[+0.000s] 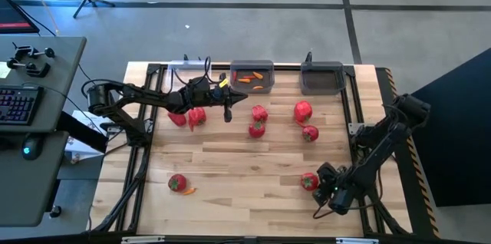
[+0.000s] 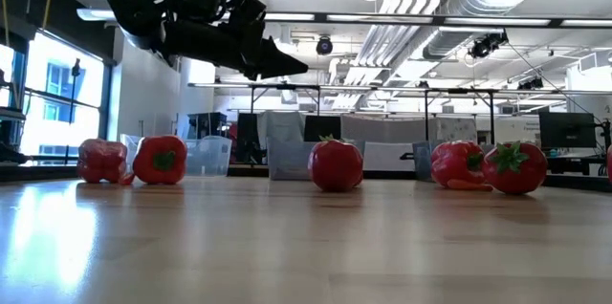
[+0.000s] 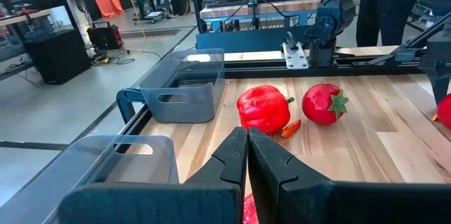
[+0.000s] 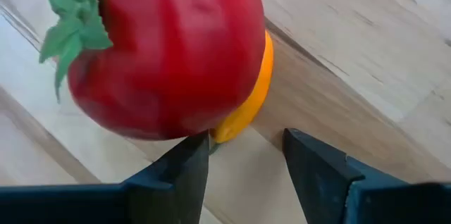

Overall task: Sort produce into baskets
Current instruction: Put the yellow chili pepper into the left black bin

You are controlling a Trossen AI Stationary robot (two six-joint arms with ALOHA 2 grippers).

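Observation:
My left gripper [image 1: 227, 113] is shut and empty, held high over the table near the middle dark grey basket [image 1: 252, 76]; it also shows in the low view [image 2: 287, 63]. That basket holds orange and red chili peppers. A clear basket [image 1: 188, 71] and a second dark grey basket [image 1: 322, 77] stand beside it along the far edge. My right gripper [image 4: 243, 155] is open at the near right, its fingers right in front of a tomato [image 4: 162, 48] that lies against an orange chili pepper [image 4: 246, 108]. Red peppers [image 1: 197, 116] and tomatoes [image 1: 310, 132] lie scattered on the table. My right gripper has one fingertip [image 4: 194, 150] at the tomato's lower edge [image 4: 184, 131], and the chili pepper's stem end lies before the gap between the fingers. I cannot tell whether the fingertip touches either one. The tomato rests on the table.
Another tomato [image 1: 177, 183] with an orange chili pepper lies at the near left. A pepper [image 3: 264, 108], a tomato [image 3: 324, 104] and an orange chili pepper lie ahead of my left gripper. A dark frame [image 1: 349, 98] borders the table.

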